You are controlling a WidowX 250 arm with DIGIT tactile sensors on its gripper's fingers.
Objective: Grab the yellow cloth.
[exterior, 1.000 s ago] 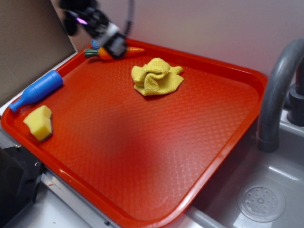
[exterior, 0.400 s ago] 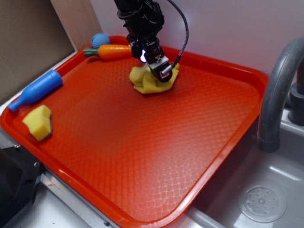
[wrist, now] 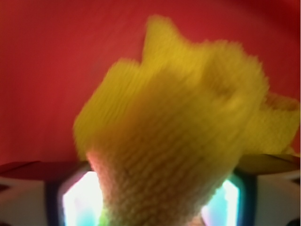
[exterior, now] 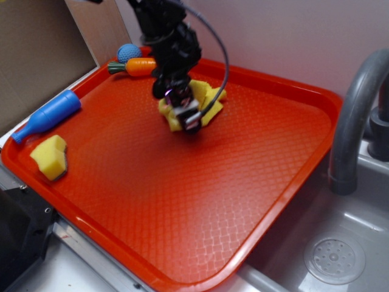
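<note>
Gripping the yellow cloth [exterior: 206, 103] bunched between its jaws, the pincer [exterior: 185, 118] should lift straight, clamped firm, clear of the red tray [exterior: 273, 201].

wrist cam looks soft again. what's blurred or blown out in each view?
Wrist: the yellow cloth fills the frame, too close and soft-edged; two patches beside the fingers at the bottom are blown out white; the tray behind is a featureless red blur. Exterior: mostly sharp, tray texture readable, with slight smear on the gripper and cloth.
</note>
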